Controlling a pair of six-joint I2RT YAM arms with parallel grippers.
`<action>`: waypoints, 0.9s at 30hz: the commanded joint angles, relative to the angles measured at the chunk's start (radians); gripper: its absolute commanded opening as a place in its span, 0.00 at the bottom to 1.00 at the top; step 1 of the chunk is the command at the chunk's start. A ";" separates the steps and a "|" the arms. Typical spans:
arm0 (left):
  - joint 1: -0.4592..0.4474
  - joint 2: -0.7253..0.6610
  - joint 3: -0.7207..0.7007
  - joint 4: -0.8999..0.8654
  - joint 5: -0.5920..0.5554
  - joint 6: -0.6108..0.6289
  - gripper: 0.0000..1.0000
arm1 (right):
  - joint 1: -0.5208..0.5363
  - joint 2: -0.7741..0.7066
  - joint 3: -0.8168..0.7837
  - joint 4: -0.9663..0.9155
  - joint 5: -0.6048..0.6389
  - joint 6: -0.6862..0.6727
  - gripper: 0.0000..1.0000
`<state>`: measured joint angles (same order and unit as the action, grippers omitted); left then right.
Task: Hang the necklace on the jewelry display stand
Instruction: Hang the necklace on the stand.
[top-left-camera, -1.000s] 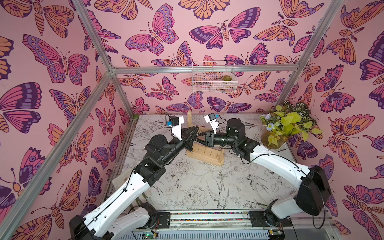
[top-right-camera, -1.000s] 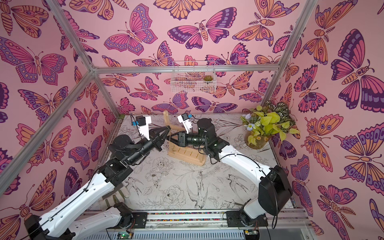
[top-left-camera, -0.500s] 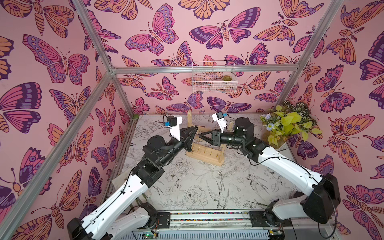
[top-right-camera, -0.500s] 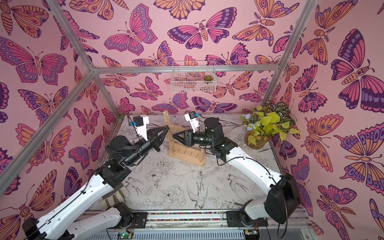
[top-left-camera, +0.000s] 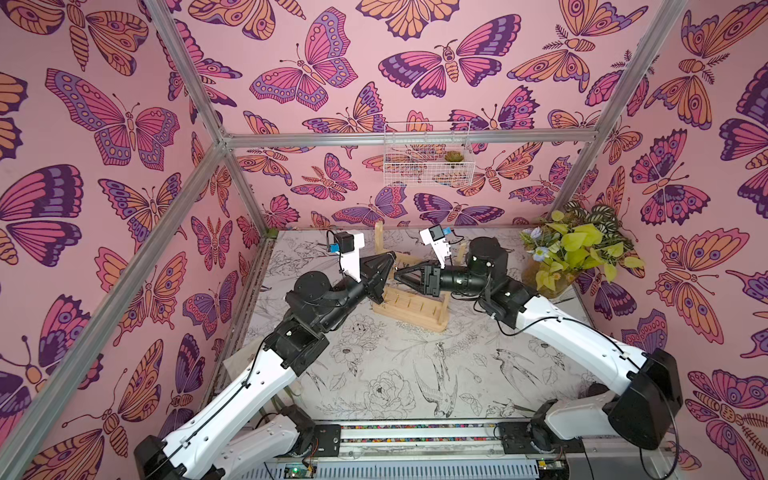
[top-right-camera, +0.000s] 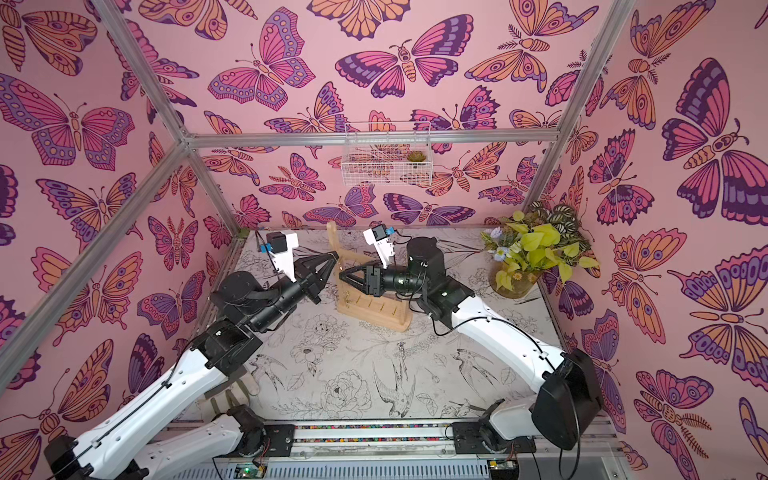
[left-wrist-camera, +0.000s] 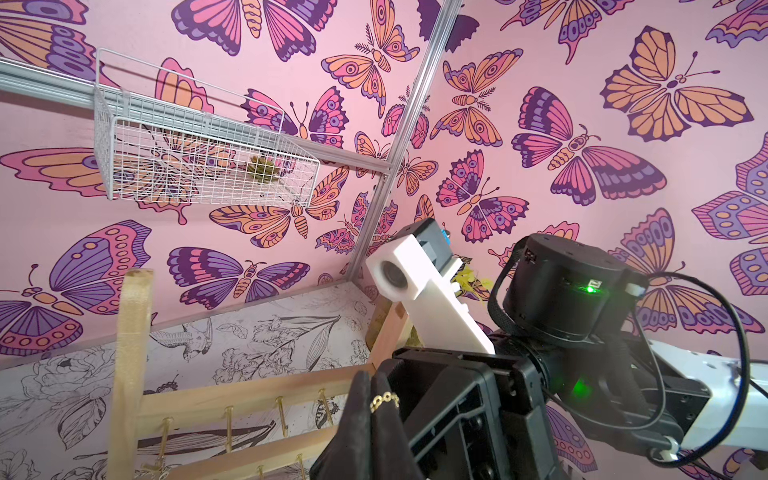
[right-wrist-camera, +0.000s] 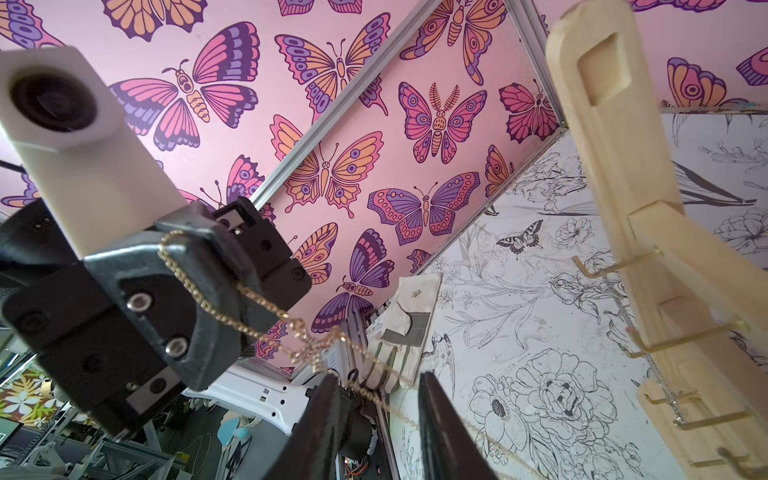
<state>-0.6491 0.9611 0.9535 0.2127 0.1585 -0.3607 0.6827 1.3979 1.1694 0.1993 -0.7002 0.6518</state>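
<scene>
Midway through the hanging job: my left gripper (top-right-camera: 331, 261) was clamped fully shut on the necklace (right-wrist-camera: 309, 338), a few gold links showing at its fingertips (left-wrist-camera: 384, 401) in the left wrist view, while the rest of the chain draped over that gripper's black body and sagged across toward my right arm. My right gripper (right-wrist-camera: 376, 378) stood tip to tip with the left one, its jaws parted by a clear gap. The chain ran across that gap, and as far as the right wrist view showed it was pinched by neither finger (so I counted that hand as empty). Both grippers hung in the air close beside the jewelry display stand (top-left-camera: 409, 309), which stood upright on the patterned table (top-left-camera: 415, 374) in both top views, near its left upright (left-wrist-camera: 129, 332) and about level with the upper crossbar (left-wrist-camera: 249, 395). By my reading, the first half was done: the necklace was off the table, lifted to hook height and brought to the rack. The second half was not. No link of the chain I held rested on any of the gold hooks (right-wrist-camera: 615, 264), which stuck out just beside the strand. What remained, I judged, was to take up the slack between my two hands, carry a stretch of chain over one hook, and only then let the left jaws go. The chain was thread-fine and partly bunched where it sagged, so it could snag or slip.
</scene>
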 joint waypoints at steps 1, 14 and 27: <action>-0.004 -0.018 0.018 0.016 0.011 -0.001 0.00 | 0.004 0.021 0.002 0.030 -0.007 0.003 0.34; -0.008 -0.027 0.011 0.017 0.009 -0.003 0.00 | 0.005 0.042 0.008 0.050 -0.007 0.018 0.32; -0.011 -0.030 0.011 0.017 0.004 0.000 0.00 | 0.021 0.047 0.011 0.069 -0.025 0.022 0.32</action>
<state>-0.6552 0.9485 0.9535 0.2115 0.1581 -0.3603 0.6960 1.4410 1.1694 0.2367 -0.7044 0.6731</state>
